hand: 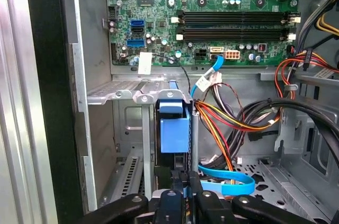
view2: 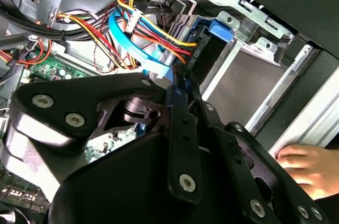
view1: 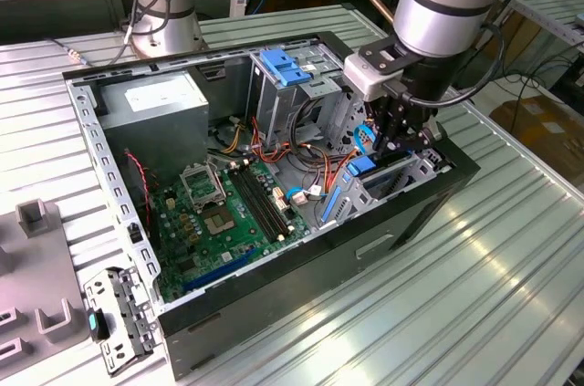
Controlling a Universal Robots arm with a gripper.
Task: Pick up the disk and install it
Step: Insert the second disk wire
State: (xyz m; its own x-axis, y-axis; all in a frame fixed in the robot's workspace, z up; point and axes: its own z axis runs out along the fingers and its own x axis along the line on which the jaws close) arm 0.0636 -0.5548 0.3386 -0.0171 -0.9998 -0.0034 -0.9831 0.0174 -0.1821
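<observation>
The arm has the pincer (view1: 399, 138) lowered inside the open computer case (view1: 383, 240), over the metal drive cage (view1: 415, 172) at the exterior view's right end of the chassis. The disk (hand: 175, 134) stands on edge in a slot of that cage, its blue carrier showing between the grey rails. In the first wrist view the fingers (hand: 180, 195) are nearly shut against the disk's near edge, so the pincer is pressing on the disk, not pinching it. This looks like the install step, with picking up already done: the disk is partly down in the bay, though how deep it sits is hard to judge, as the cage walls hide its far end. Seating it calls for a straight push along the rails, keeping the carrier square and clear of the flat blue data cable (hand: 225, 181) and the bundle of coloured power wires (hand: 233, 121) just beside the slot. A person's hand (view2: 304, 168) rests at the case edge in the second wrist view.
</observation>
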